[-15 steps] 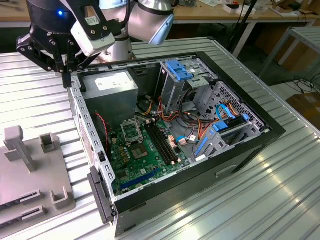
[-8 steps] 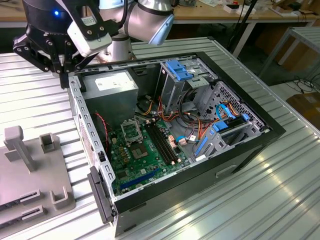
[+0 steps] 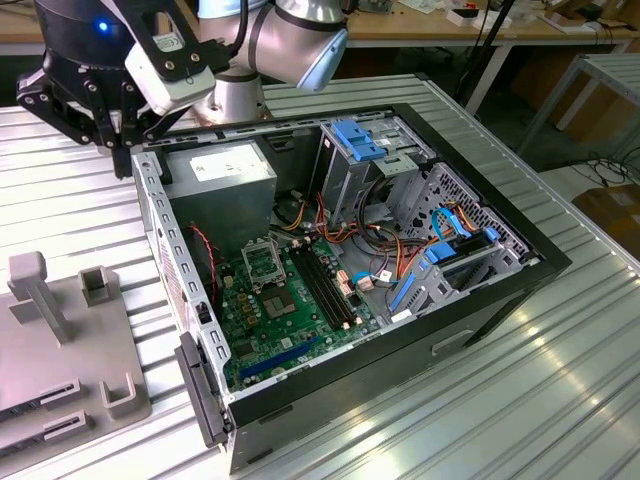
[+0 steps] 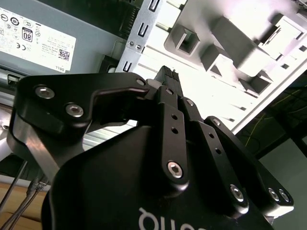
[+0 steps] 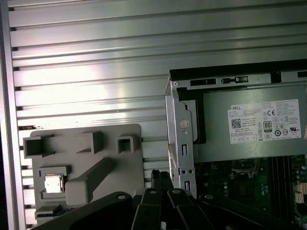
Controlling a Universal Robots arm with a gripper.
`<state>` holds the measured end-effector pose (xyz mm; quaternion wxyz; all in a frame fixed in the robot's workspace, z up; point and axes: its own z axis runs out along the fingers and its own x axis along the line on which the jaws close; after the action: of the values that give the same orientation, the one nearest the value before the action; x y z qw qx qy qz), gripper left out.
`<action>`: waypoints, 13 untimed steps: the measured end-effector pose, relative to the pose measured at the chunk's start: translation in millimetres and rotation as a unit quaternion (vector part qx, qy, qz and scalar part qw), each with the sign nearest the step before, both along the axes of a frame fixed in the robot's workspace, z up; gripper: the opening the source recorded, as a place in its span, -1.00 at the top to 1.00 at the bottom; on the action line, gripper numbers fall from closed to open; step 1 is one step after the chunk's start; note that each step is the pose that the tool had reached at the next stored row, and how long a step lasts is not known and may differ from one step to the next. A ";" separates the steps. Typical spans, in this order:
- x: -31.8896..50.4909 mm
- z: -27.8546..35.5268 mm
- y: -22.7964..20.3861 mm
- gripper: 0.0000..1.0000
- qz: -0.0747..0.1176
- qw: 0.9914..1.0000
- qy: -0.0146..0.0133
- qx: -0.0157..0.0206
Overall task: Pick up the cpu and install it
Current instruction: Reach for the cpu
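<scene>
On the exterior view's left, a grey moulded fixture (image 3: 75, 345) with upright posts and slots sits on the ribbed metal tabletop (image 3: 520, 400). In the first wrist view the cpu (image 5: 53, 183) lies flat in a square recess of that fixture (image 5: 129, 167), beside a slanted grey bar. Its silvery metal top faces up. It is square, so it has no clear long axis, and its edges run parallel to the fixture's edges.

Further right, the gripper (image 3: 122, 165) hangs above the strip of tabletop between the fixture and the open computer case (image 3: 500, 290), pointing downward. It is close to the case's perforated metal wall and apart from the cpu. Its fingers (image 5: 161, 178) are closed together with nothing between them; the second wrist view shows the fingers (image 4: 168, 76) pressed tip to tip.

Inside the case, the grey power supply (image 3: 225, 175) fills the corner nearest the gripper. Beside it lies the green motherboard (image 3: 290, 320), carrying the dark metal-framed socket (image 3: 262, 262). The long black memory slots (image 3: 325, 285) run just to the socket's right. Drive cages with blue latches (image 3: 355, 140) take up the exterior view's right end of the case.
</scene>
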<state>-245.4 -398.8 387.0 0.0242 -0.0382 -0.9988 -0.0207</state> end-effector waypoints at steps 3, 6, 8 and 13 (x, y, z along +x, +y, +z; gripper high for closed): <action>-2.0 0.0 0.0 0.79 0.000 1.000 0.000 0.000; -4.5 -0.1 0.0 0.79 0.000 1.000 0.000 0.000; -6.0 -0.2 0.0 0.79 0.000 1.000 0.000 0.000; -9.8 -0.3 0.0 0.79 0.000 1.000 0.000 0.000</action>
<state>-255.1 -398.9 386.7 0.0243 -0.0381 -0.9988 -0.0207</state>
